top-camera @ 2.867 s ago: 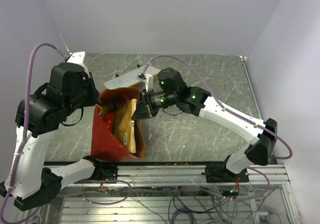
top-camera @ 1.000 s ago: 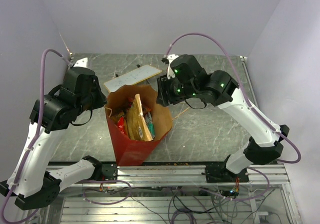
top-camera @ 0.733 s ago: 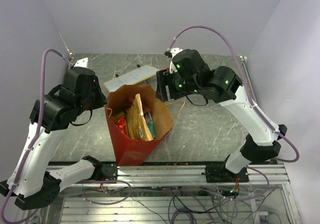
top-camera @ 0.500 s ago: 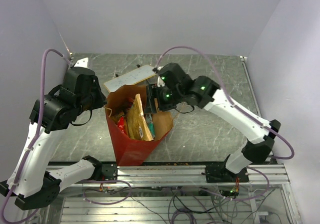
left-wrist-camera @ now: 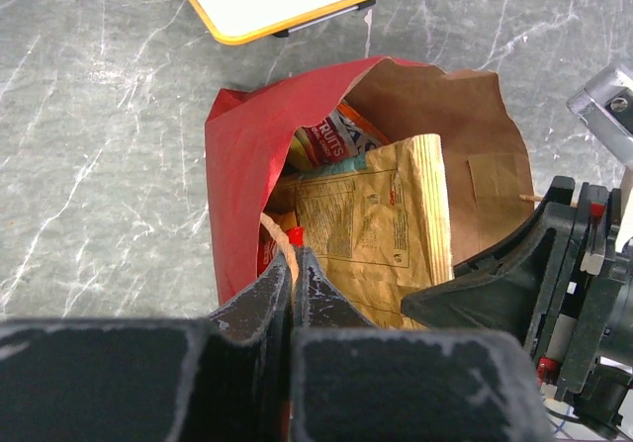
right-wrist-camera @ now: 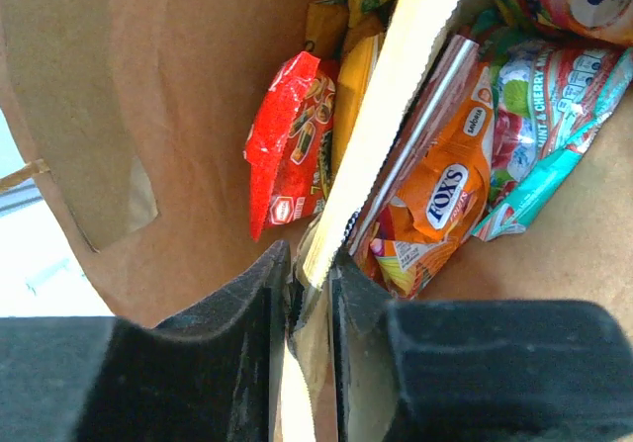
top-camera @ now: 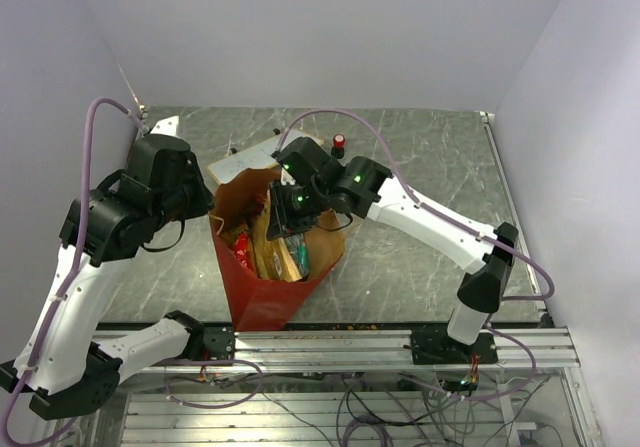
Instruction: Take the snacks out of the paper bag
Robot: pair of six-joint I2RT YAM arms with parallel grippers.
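Note:
The paper bag [top-camera: 262, 302], red outside and brown inside [right-wrist-camera: 148, 96], stands upright with its mouth open. My left gripper [left-wrist-camera: 292, 262] is shut on the bag's tan handle at the near-left rim [left-wrist-camera: 237, 155]. Snacks fill the bag. A tall brown packet [left-wrist-camera: 371, 224] stands in the middle, with a red packet [right-wrist-camera: 287, 155] to one side and an orange packet [right-wrist-camera: 445, 195] and multicolour ones to the other. My right gripper [right-wrist-camera: 302, 269] reaches down into the bag mouth [top-camera: 285, 235]. Its jaws are closing on the serrated top edge of the brown packet [right-wrist-camera: 396, 96].
A white board with a yellow edge [top-camera: 250, 157] lies flat just behind the bag. A small red-and-black cylinder [top-camera: 339, 145] stands behind the right arm. The metal rail [top-camera: 400, 342] runs along the table's near edge.
The bag went from slumped to upright. My right arm swung left and down into the bag mouth, opened wider, and is now closing on the brown packet's edge. The left gripper has kept its hold.

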